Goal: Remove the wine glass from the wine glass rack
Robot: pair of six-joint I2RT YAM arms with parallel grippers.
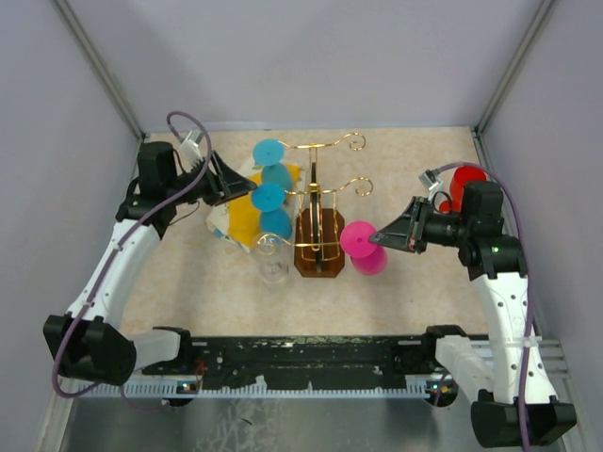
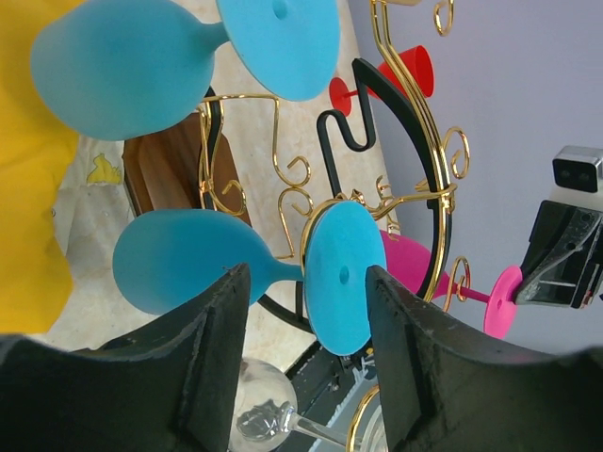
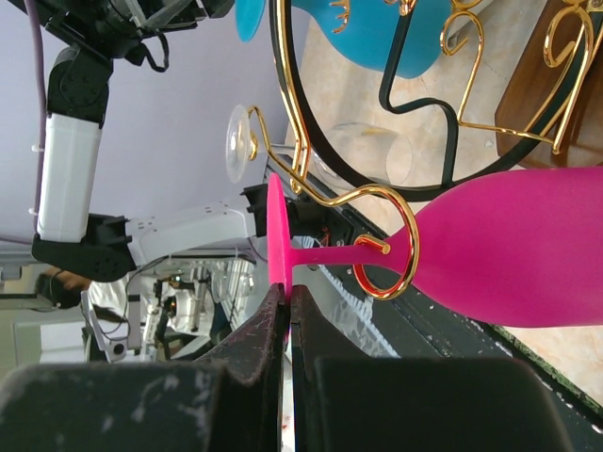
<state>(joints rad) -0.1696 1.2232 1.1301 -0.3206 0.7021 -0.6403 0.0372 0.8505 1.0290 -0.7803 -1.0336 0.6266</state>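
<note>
The wine glass rack (image 1: pixel 318 247), gold wire on a brown wooden base, stands mid-table. A pink wine glass (image 1: pixel 363 247) hangs upside down with its stem in a gold scroll loop on the rack's right side. My right gripper (image 1: pixel 379 238) is shut on the thin edge of the glass's foot (image 3: pixel 278 235); the bowl (image 3: pixel 528 245) hangs below the loop. My left gripper (image 1: pixel 247 179) is open at the rack's left. A blue glass's foot (image 2: pixel 344 278) shows just beyond its fingers, and it holds nothing.
Two blue glasses (image 1: pixel 271 200) hang on the rack's left side over a yellow-and-white cloth (image 1: pixel 240 218). A clear glass (image 1: pixel 273 266) hangs upside down at the rack's front left. A red glass (image 1: pixel 464 181) stands behind my right arm. Walls close in on three sides.
</note>
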